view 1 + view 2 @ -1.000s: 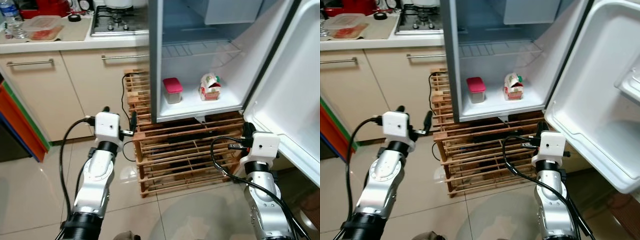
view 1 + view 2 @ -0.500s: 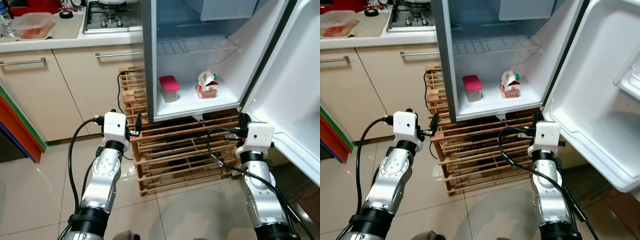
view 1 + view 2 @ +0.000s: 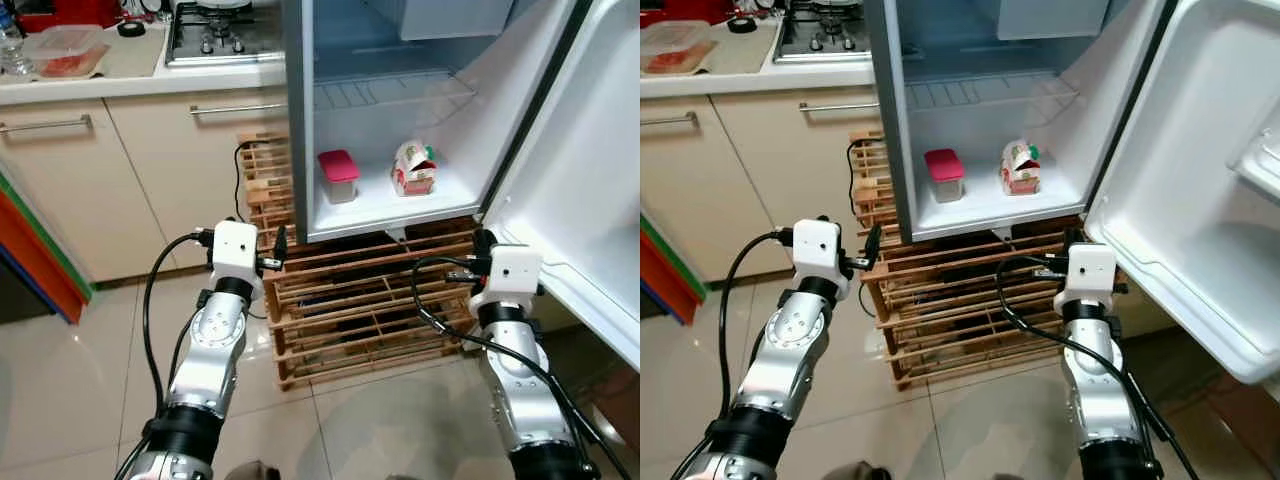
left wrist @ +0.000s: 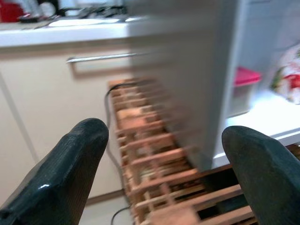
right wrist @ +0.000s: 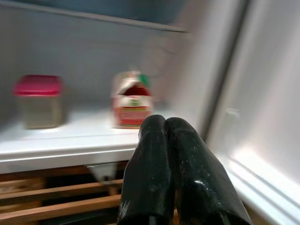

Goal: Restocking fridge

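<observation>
The fridge (image 3: 300,120) stands open on wooden pallets (image 3: 370,300). On its lowest shelf sit a red-lidded container (image 3: 339,176) and a small milk carton (image 3: 415,170), side by side and apart. My left gripper (image 3: 258,235) is open and holds nothing; it hovers in front of the pallets by the fridge's left edge, as the left wrist view (image 4: 164,140) shows. Below the shelf's right corner, near the door hinge, my right gripper (image 3: 483,243) is shut with nothing between its fingers (image 5: 165,123). The carton (image 5: 131,100) lies just beyond it.
The fridge door (image 3: 590,180) swings out on my right, close to the right arm. Left of the fridge are a counter with a gas hob (image 3: 215,30), a plastic food box (image 3: 65,52) and cabinets (image 3: 140,180). An orange and green panel (image 3: 35,250) leans at far left. Tiled floor lies below.
The whole view has shifted, so the fridge sits more toward the middle and slightly nearer. Both arms keep almost the same pose, raised a little toward the fridge.
</observation>
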Motion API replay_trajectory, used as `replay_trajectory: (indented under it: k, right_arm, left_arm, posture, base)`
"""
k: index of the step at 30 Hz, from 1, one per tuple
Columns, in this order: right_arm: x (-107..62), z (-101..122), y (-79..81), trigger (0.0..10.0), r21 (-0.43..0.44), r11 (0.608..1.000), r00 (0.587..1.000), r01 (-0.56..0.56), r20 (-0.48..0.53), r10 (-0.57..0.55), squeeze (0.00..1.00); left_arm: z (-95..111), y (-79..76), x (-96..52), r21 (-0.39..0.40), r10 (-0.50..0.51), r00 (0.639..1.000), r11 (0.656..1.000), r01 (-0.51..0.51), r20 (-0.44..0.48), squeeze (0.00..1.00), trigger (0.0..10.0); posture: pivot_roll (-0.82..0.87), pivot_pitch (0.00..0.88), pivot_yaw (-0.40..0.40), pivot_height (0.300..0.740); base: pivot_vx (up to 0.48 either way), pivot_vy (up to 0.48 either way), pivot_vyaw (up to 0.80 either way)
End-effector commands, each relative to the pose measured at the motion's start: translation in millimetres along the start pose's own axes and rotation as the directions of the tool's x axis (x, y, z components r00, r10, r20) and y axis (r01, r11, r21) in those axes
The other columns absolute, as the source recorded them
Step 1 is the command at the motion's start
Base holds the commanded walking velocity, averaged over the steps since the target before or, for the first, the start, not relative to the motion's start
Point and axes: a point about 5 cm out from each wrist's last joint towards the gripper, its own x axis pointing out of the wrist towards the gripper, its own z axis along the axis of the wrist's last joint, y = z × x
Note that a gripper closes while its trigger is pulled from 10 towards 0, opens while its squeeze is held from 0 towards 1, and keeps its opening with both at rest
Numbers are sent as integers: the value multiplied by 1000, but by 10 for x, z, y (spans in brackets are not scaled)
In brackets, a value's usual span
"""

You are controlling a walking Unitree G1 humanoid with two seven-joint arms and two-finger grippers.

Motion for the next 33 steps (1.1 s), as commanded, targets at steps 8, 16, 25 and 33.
replay_trajectory:
  k: [8, 16, 25, 33]
  right_arm:
    - [45, -7, -10, 10000, -8, 1000, 1000, 2, -16, -3, 0]
    - [53, -21, -18, 10000, 1, 1000, 1000, 6, -24, -6, 0]
    - [52, -32, -6, 10000, 0, 1000, 1000, 3, -29, -3, 0]
    - [44, -46, -16, 10000, -3, 1000, 999, 5, -34, -5, 0]
  left_arm:
    - [-3, -50, -3, -17, -18, 1000, 1000, 18, 4, 0, 10000]
    - [-4, -75, 4, -10, -18, 1000, 1000, 18, 1, 0, 10000]
    - [-5, -80, 18, -10, -9, 1000, 1000, 9, -1, 0, 10000]
    - [-3, -86, 23, -6, -7, 1000, 1000, 7, 2, 0, 10000]
  posture:
    - [-69, 0, -16, 740]
    - [-71, 0, -18, 740]
    - [-72, 0, -18, 740]
    - [-78, 0, -15, 740]
  base:
    - [0, 0, 729]
    - [0, -31, 0]
    - [0, -250, 0]
    - [0, -259, 0]
